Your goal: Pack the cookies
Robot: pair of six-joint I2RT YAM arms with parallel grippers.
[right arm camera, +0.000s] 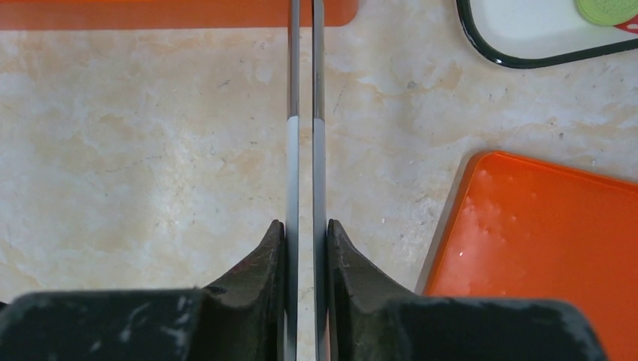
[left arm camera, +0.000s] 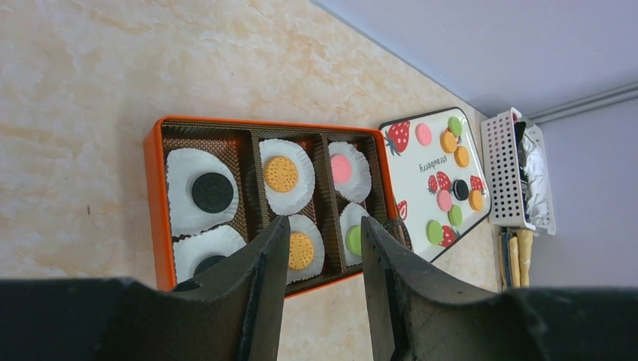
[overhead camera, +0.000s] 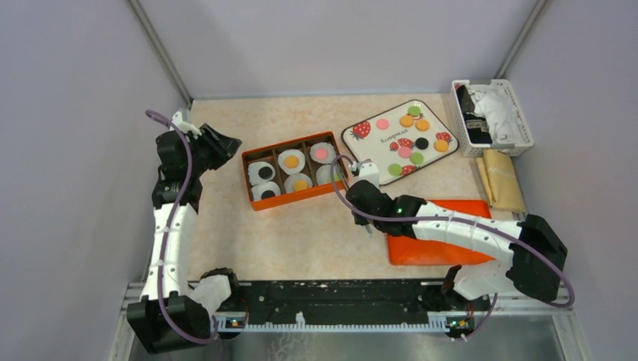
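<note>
Cookies (overhead camera: pixel 422 143) mostly loose on the strawberry tray (overhead camera: pixel 374 150), upper right of top view; six sit one per paper cup (left arm camera: pixel 180 173) in the orange box (overhead camera: pixel 246 177), centre, cups keeping them apart. Right end effector (right arm camera: pixel 304 233) clamped on tweezers (right arm camera: pixel 293 150), thin tips suiting flat discs, reaching toward the box's right end. Left end effector (left arm camera: pixel 325 222) jaws apart, empty, beside the box's left end, likely ready to steady it. Orange lid (overhead camera: pixel 429 252) parked lower right, box not yet closed
</note>
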